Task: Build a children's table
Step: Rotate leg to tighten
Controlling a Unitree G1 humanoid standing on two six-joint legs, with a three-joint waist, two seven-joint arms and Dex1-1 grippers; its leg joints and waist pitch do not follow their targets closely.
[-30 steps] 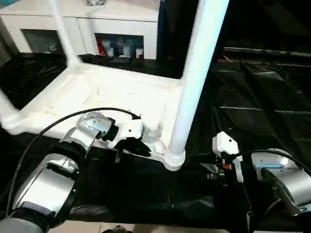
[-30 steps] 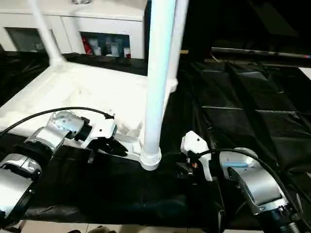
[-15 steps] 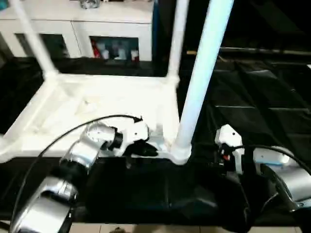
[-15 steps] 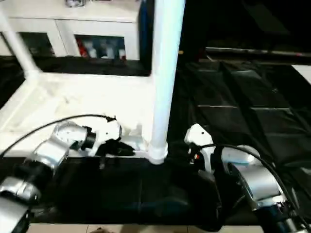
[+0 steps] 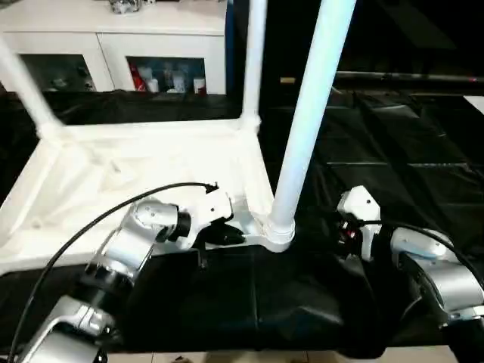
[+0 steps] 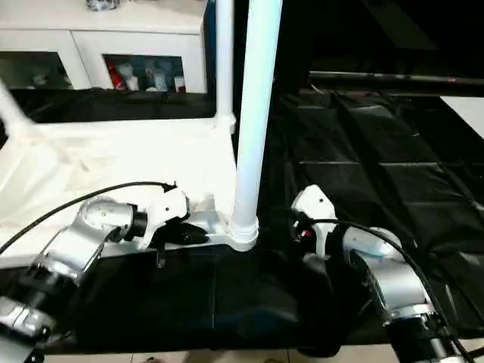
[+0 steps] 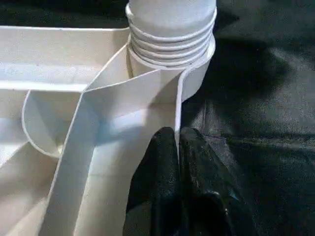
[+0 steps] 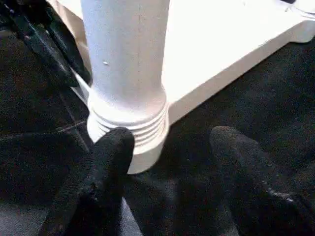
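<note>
Both jaws at children's table point(image 5: 151, 174) corner: left clamps rim, right open beside.

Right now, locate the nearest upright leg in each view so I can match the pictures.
Left eye: nearest leg, right of centre.
Right eye: centre.
Left wrist: ribbed base, top.
Right wrist: left of centre.
Shared landmark: ribbed collar in the corner socket.

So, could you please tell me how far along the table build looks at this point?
Three long white tapered tube legs stand upright in corner sockets of the upside-down white plastic tabletop. In hand: the left gripper is shut on the top's rim beside the near leg; the right gripper waits open at that leg's threaded base. The fourth corner is out of frame, so unconfirmed.
</note>
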